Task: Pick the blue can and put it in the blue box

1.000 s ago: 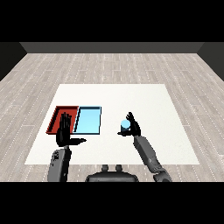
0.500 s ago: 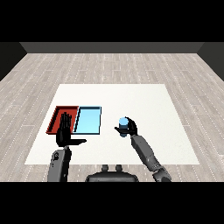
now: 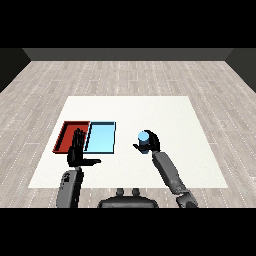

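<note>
STEP: transfer | RIGHT: right hand [image 3: 153,143] curled round can [image 3: 144,139], held upright near table [image 3: 190,120] centre for carry | LEFT: left hand [image 3: 78,151] fingers straight, idle at front-left | TARGET: blue tray [image 3: 101,137], left of can, apart.

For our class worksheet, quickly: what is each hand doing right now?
Left hand: open, fingers straight, holding nothing.
Right hand: closed around the blue can.

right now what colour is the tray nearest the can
Light blue, clearest in the head view; the red tray lies beyond it, farther from the can.
</note>
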You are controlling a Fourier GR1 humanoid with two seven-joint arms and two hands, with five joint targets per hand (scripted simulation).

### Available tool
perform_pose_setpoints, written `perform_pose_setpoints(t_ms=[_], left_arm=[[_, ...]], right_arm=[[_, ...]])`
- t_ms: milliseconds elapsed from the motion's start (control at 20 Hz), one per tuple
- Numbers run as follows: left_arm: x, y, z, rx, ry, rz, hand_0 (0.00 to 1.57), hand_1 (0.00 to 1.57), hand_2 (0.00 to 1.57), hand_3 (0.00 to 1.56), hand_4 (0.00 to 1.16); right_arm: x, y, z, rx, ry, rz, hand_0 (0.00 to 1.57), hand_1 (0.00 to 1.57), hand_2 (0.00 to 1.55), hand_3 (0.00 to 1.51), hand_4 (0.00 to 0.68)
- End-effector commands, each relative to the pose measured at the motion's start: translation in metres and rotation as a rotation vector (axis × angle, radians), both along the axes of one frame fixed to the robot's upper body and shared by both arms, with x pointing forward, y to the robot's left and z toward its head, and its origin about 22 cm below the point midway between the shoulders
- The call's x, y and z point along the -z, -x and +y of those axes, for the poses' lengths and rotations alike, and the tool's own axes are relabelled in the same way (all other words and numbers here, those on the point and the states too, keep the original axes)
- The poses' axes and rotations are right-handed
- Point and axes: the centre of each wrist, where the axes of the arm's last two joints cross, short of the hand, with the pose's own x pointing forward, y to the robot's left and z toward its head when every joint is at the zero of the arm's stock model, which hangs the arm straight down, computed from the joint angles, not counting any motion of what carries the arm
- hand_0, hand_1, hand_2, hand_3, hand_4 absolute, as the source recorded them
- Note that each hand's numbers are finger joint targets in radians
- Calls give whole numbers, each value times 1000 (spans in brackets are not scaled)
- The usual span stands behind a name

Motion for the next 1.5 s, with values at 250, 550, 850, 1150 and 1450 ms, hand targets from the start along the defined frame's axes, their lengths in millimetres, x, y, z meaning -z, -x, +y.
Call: perform_pose_setpoints(t_ms=[250, 550, 850, 1150, 1450], left_arm=[[9, -6, -47, 65, -13, 77, 0, 0, 0, 0, 0], [9, -21, -54, 148, -2, 113, 0, 0, 0, 0, 0], [20, -22, -78, 164, -33, 140, 0, 0, 0, 0, 0], [32, -22, -101, 194, -24, 152, 0, 0, 0, 0, 0], [19, -31, -111, 203, -80, 161, 0, 0, 0, 0, 0]], right_arm=[[-51, -4, 13, -44, 12, -124, 1502, 1502, 1457, 1405, 648], [-85, -17, 27, -70, -21, -249, 1440, 1440, 1444, 1421, 665], [-82, -10, 25, -70, -11, -239, 1432, 1432, 1451, 1424, 661], [-91, -24, 29, -113, -18, -275, 1424, 1424, 1425, 1403, 652], [-96, -13, 40, -127, -9, -275, 1422, 1422, 1444, 1411, 661]])
